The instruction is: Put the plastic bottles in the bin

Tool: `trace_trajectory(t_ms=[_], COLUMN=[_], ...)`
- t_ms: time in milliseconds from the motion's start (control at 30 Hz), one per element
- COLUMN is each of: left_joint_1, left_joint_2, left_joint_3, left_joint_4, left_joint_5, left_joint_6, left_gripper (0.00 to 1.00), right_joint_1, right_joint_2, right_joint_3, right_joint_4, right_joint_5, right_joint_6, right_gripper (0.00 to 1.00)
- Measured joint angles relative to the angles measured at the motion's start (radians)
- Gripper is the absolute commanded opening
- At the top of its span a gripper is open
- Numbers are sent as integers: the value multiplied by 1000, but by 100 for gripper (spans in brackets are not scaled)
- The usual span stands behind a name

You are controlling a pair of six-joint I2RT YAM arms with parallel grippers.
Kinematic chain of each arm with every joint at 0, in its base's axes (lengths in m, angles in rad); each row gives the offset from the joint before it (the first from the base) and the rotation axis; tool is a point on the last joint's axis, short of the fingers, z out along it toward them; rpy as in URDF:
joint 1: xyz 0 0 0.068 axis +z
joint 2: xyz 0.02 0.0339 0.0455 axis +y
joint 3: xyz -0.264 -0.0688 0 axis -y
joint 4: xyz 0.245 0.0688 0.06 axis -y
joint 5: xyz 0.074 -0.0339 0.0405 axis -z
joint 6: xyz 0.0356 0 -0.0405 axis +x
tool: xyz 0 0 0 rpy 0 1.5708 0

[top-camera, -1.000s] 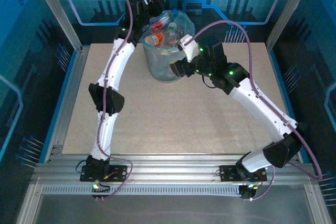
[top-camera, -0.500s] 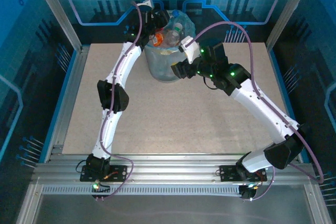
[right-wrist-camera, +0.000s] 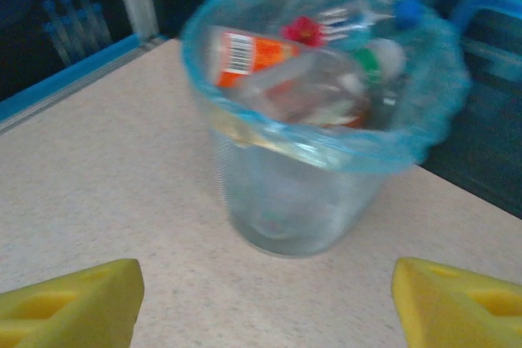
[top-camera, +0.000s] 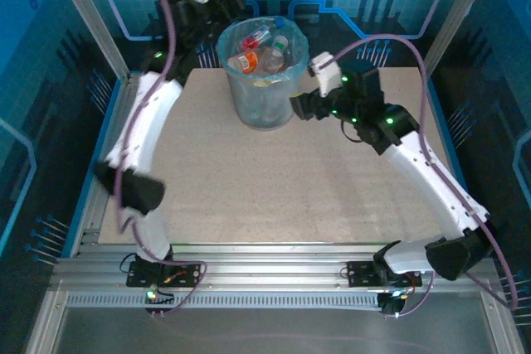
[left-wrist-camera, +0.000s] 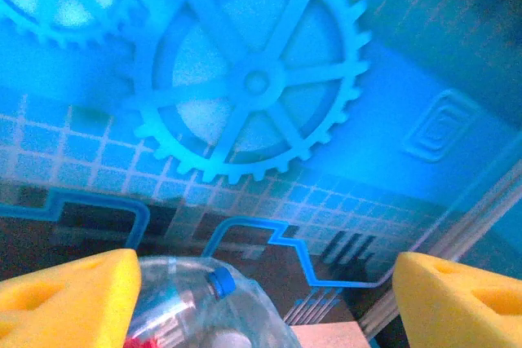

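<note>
The bottles [top-camera: 261,49] lie heaped in the bin [top-camera: 261,109] on the desk [top-camera: 274,180], left fingers [left-wrist-camera: 65,295] and right fingers [right-wrist-camera: 69,303] both apart and empty, so a stray arm could knock it over.

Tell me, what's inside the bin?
Plastic bottles fill the bin to its rim, inside a blue bag. The top one has an orange label; red, green and blue caps show. Whatever lies lower down is covered by these.

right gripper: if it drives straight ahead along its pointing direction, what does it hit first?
Most likely the bin, on its side wall: it sits dead ahead of the open right gripper, with bare table between them. Depth is unclear.
</note>
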Motion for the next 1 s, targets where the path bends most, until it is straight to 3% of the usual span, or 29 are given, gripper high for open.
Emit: trace_trajectory(t_ms=[167,300,500,700,833,1000], left_joint_1=[-5,-3,-3,57,152,251], left_joint_2=[-553,-760,-812,-797,-661,-481], left_joint_3=[-699,-1129,-1585,-1833,-1895,-1914], left_joint_4=[217,294,329,562,772,990], left_joint_5=[-92,-182,-320,-389,-331,-167], left_joint_6=[96,154,210,282,287,303], left_gripper=[87,89,93,99,99,99], right_joint_1=[-195,-307,-350,-398,-412,-458], right_joint_2=[-160,-283,-322,-225,-131,37], right_joint_3=[-306,-611,-985,-1130,-1172,-1188], right_joint_4=[137,281,528,795,1016,1245], right_joint_5=[11,40,152,90,-8,-111], right_joint_6=[58,123,117,53,19,14], right_gripper=[86,87,87,87,88,88])
